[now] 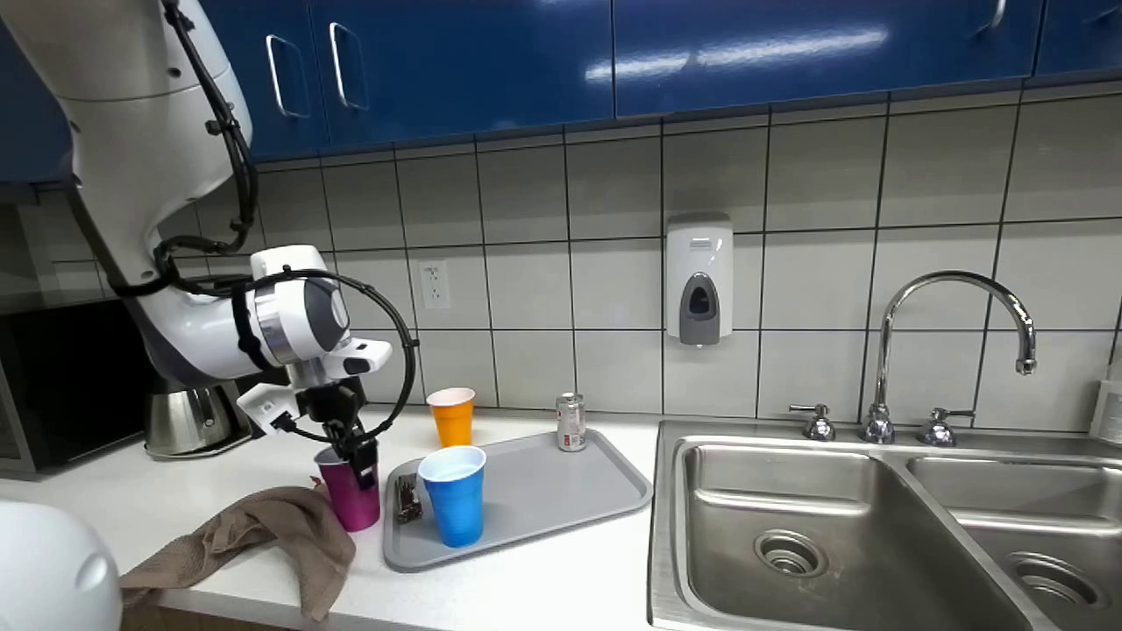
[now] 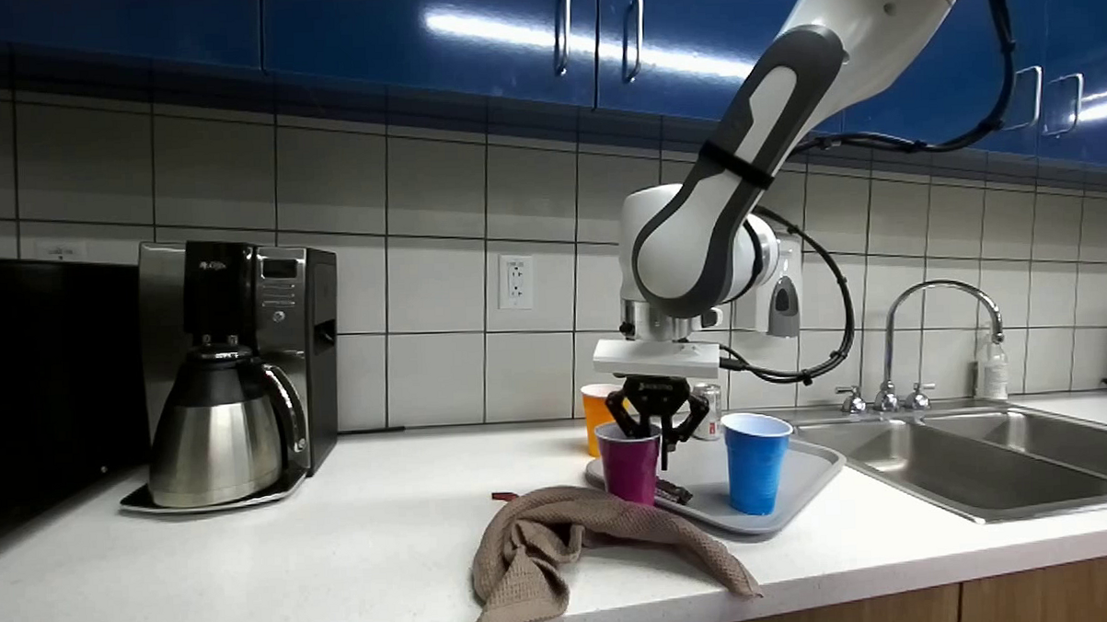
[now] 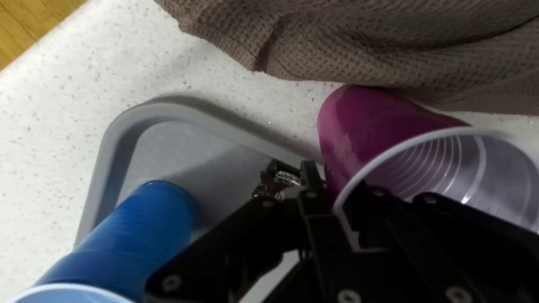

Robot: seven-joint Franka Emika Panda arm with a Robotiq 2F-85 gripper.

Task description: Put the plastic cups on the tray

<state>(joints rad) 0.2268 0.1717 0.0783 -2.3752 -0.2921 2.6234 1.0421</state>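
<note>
In both exterior views, light is reflected as long white streaks on the cabinets [image 1: 465, 70]; the tiles [image 2: 439, 191] directly beneath are shaded. The counter [image 1: 543, 596] is rendered near-white, and bright bands are reflected in the sink [image 1: 668, 543]. Print on the can [image 1: 571, 422] is blurred. In the wrist view, a soft shadow is cast on the tray [image 3: 164, 147] beside the blue cup [image 3: 139, 231], and detail is largely lost in the black gripper [image 3: 337, 185].

The white, speckled worktop [image 2: 359, 539] is bearing a grey tray [image 1: 561, 491], a brown cloth [image 2: 525, 542] and a coffee maker [image 2: 283, 343]. A purple cup [image 1: 355, 506] is standing between cloth and tray, an orange cup [image 1: 452, 422] behind the tray; the cloth is overhanging the front edge.
</note>
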